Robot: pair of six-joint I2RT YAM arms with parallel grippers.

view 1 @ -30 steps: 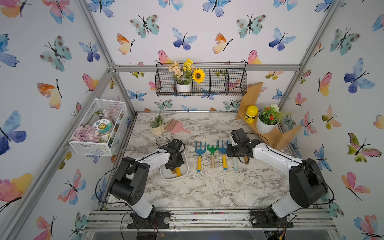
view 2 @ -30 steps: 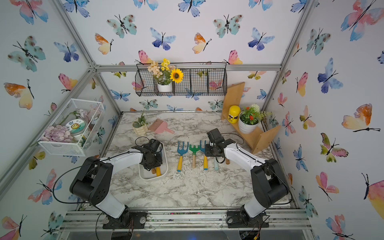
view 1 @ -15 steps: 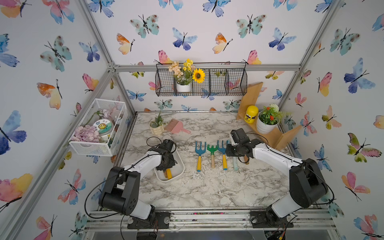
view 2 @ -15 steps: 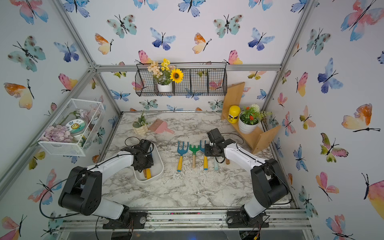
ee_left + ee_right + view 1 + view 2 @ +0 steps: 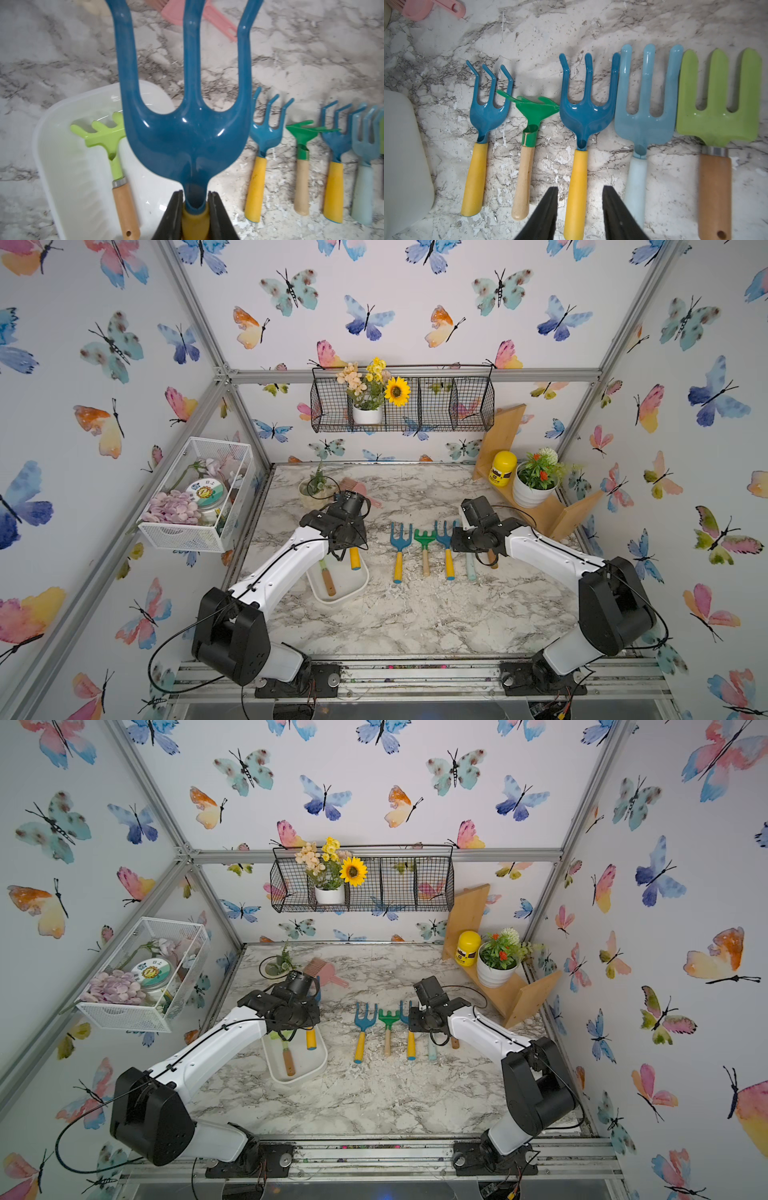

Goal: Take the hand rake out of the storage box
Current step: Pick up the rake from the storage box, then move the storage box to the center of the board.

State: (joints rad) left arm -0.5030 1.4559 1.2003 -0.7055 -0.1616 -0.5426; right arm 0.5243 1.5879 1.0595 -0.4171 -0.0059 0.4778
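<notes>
Blue rake: tine tips beyond view's edge.

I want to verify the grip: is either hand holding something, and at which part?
The left hand holds the blue hand rake at the top of its yellow handle, just below the head. The right hand, open, holds nothing.

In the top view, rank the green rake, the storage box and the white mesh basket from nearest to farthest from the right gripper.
1. Green rake, just left of the right gripper.
2. Storage box, farther left.
3. White mesh basket, on the left wall.
</notes>
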